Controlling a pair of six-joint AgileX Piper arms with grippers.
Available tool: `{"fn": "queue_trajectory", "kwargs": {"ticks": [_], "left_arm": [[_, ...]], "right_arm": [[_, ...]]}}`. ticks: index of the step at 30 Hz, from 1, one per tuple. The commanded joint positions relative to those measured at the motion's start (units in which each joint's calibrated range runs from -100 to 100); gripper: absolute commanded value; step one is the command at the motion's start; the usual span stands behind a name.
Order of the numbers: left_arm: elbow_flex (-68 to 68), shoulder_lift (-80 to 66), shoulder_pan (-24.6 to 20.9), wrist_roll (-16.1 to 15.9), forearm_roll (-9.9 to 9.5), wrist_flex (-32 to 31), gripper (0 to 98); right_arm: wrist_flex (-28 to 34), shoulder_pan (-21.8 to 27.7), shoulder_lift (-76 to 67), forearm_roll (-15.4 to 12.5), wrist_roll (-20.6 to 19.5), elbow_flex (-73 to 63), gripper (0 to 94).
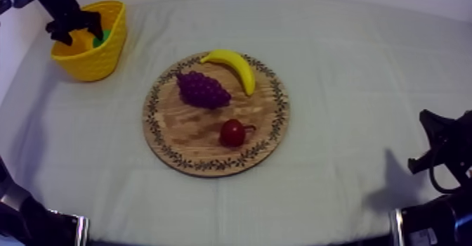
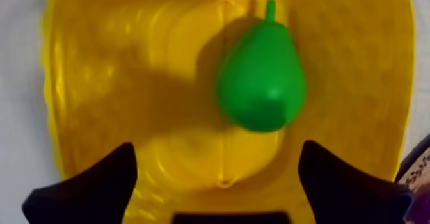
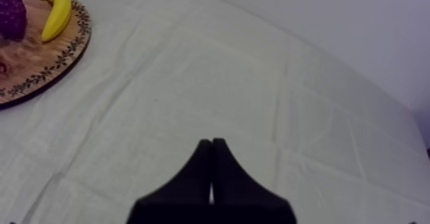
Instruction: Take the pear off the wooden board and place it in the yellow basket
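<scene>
Left wrist view: left gripper (image 2: 217,151) hangs over the yellow basket (image 2: 89,92), fingers spread wide, nothing between them. Pear (image 2: 261,79) lies inside the basket, clear of both fingers. Right gripper (image 3: 212,151) sits well apart from the basket, fingers pressed together on nothing. Wooden board (image 1: 275,115), near the basket, carries banana (image 1: 235,66), grapes (image 1: 202,89) and small red fruit (image 1: 232,132). Task looks all but done. Risk, as I judge it: a sideways pull-out could catch a finger on the basket's rim and tip or drag the light basket, spilling the pear. A straight lift should avoid that.
</scene>
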Motion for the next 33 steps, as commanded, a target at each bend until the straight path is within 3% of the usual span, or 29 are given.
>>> {"fn": "queue_trajectory", "kwargs": {"ticks": [1, 33], "left_arm": [[0.26, -0.43, -0.02, -0.12, 0.05, -0.03, 96.1], [8.86, -23.43, 1.14, -0.12, 0.46, 8.17, 96.0]], "right_arm": [[0.02, -0.03, -0.03, 0.00, 0.01, -0.02, 0.4], [0.02, -0.11, -0.03, 0.00, 0.01, -0.02, 0.4]]}}
